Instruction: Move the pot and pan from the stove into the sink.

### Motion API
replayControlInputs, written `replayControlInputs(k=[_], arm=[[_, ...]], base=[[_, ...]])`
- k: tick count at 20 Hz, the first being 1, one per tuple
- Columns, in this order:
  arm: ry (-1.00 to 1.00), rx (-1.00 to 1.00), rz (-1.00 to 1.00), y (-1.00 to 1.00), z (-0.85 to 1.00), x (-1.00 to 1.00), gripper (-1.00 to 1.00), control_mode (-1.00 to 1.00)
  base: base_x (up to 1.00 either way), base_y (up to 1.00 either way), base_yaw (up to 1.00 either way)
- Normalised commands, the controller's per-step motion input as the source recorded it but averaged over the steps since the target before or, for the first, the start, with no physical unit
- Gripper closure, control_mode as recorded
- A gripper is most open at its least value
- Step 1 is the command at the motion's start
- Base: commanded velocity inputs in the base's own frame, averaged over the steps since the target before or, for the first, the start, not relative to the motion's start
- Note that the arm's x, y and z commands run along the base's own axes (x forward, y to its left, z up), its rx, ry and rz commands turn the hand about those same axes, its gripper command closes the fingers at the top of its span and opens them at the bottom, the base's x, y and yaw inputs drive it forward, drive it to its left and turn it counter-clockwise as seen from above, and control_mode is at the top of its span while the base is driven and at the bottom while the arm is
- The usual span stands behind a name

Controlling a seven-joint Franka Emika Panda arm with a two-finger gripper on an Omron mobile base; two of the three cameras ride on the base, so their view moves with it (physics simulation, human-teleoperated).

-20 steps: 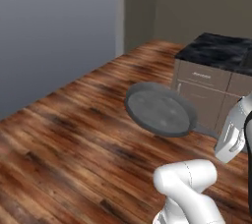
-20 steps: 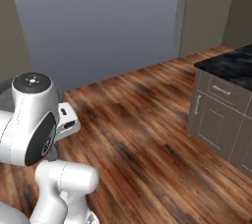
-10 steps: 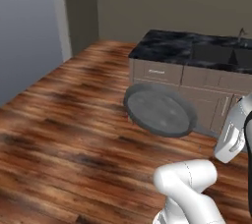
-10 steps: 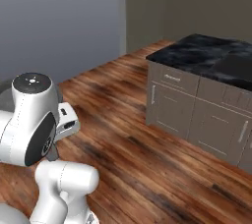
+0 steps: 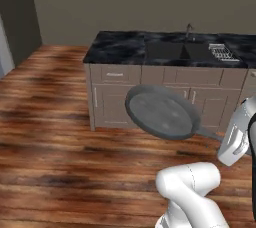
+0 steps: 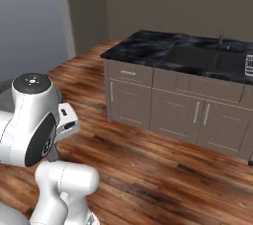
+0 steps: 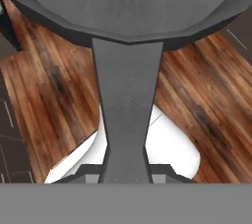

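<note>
My gripper [image 7: 126,171] is clamped on the handle of the pan [image 5: 161,112], its two finger tips pressed against the flat grey handle from either side at the bottom of the hand view. The pan hangs in the air — off any surface — above the wooden floor [image 5: 60,142], its round dark-grey bowl tilted so that its inside faces the left base camera, with the thin handle running down and to the right toward my hand. Behind it stands a cabinet block [image 5: 120,97] with grey doors and drawers under a black marbled counter [image 5: 117,47]. The sink [image 5: 172,50] is sunk into that counter, a dark basin with a dark faucet [image 5: 189,29] at its back edge, and a wire dish rack [image 5: 222,52] sits just beside it — the pan is in front of and below the counter edge, well short of the basin.
</note>
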Motion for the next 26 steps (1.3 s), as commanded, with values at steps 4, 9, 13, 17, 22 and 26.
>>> replayControlInputs(k=[4,9,13,17,22,26], arm=[[0.00,0.00,0.00,0.00,0.00,0.00,1.00,1.00],[0.00,0.00,0.00,0.00,0.00,0.00,1.00,1.00],[0.00,0.00,0.00,0.00,0.00,0.00,1.00,1.00],[0.00,0.00,0.00,0.00,0.00,0.00,1.00,1.00],[0.00,0.00,0.00,0.00,0.00,0.00,1.00,1.00],[0.00,0.00,0.00,0.00,0.00,0.00,1.00,1.00]], base=[[0.00,-0.16,-0.45],[0.00,-0.15,-0.45],[0.00,-0.11,-0.34],[0.00,-0.02,-0.04],[0.14,0.05,0.00],[0.63,0.31,-0.02]])
